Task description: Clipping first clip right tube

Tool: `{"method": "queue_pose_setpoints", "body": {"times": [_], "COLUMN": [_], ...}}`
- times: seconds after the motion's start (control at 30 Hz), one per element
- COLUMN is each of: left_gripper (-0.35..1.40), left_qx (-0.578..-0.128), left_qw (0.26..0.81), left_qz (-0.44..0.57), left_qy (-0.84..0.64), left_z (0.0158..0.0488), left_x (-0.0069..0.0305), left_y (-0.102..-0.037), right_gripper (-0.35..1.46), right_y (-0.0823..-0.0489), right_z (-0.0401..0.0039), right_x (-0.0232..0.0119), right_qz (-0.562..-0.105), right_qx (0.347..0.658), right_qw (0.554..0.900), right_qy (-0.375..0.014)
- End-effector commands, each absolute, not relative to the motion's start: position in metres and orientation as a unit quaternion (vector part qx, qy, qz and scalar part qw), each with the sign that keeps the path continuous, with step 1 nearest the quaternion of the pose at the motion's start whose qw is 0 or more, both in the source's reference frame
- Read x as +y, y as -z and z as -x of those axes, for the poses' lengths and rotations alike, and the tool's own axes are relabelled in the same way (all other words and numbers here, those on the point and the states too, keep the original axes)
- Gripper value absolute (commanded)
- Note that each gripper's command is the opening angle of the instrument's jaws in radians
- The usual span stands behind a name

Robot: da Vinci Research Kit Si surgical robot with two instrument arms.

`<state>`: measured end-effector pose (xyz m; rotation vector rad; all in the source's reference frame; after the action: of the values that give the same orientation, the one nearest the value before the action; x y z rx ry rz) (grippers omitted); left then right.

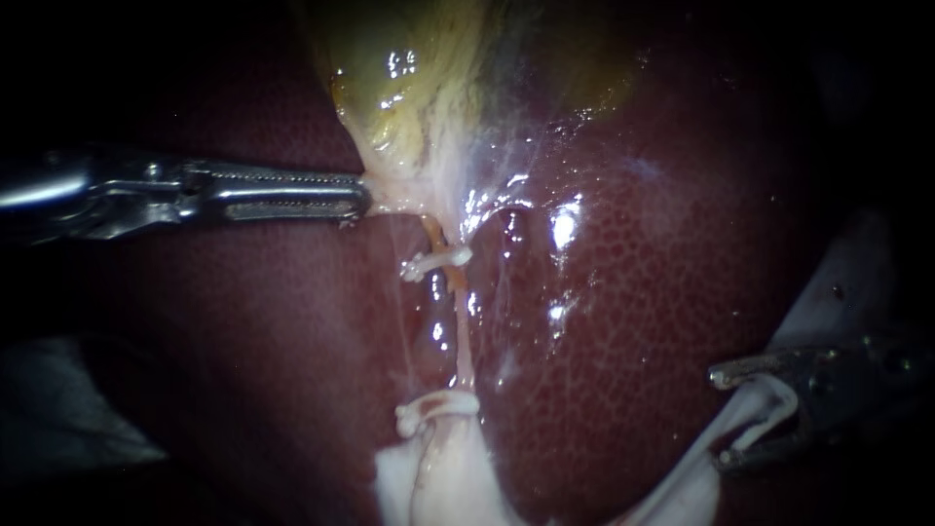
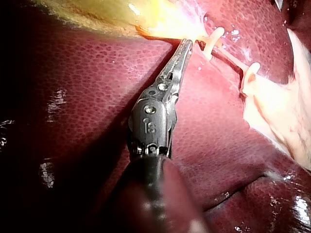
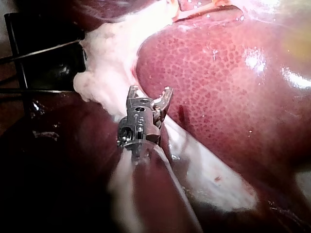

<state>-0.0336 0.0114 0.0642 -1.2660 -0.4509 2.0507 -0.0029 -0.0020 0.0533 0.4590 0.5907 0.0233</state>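
Two jaws of the left instrument [image 1: 362,195] pinch the gallbladder [image 1: 390,68]; jaws of the right instrument [image 1: 723,417] stand apart near the liver [image 1: 623,321].

Instruments: two, the left instrument [image 1: 362,195] and the right instrument [image 1: 723,414]
Tubes: two, a left tube [image 1: 460,336] and a right tube
Clips: two, an upper clip [image 1: 435,261] and a lower clip [image 1: 433,407]
Organs: two, one gallbladder [image 1: 409,88] and one liver [image 1: 633,321]

Darkness round the lit field, a black box [image 3: 46,63] at its margin — light hard, glinting.
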Motion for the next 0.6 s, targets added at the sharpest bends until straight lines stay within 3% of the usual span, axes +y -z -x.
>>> {"method": "queue_pose_setpoints", "body": {"times": [0.03,0.43,0.6], "left_gripper": [-0.35,-0.35,-0.35], "left_qx": [-0.174,-0.167,-0.169], "left_qw": [0.338,0.354,0.357], "left_qz": [0.486,0.487,0.487], "left_qy": [-0.787,-0.781,-0.779], "left_z": [0.0333,0.028,0.0281], "left_x": [0.0116,0.0134,0.0133], "left_y": [-0.064,-0.0582,-0.0578], "right_gripper": [0.49,0.5,0.5], "right_y": [-0.0533,-0.0534,-0.0534], "right_z": [0.003,0.0025,0.0015], "right_x": [-0.002,-0.0018,-0.0015], "right_qz": [-0.224,-0.226,-0.248], "right_qx": [0.289,0.292,0.321], "right_qw": [0.931,0.929,0.914], "right_qy": [-0.011,-0.014,-0.019]}}
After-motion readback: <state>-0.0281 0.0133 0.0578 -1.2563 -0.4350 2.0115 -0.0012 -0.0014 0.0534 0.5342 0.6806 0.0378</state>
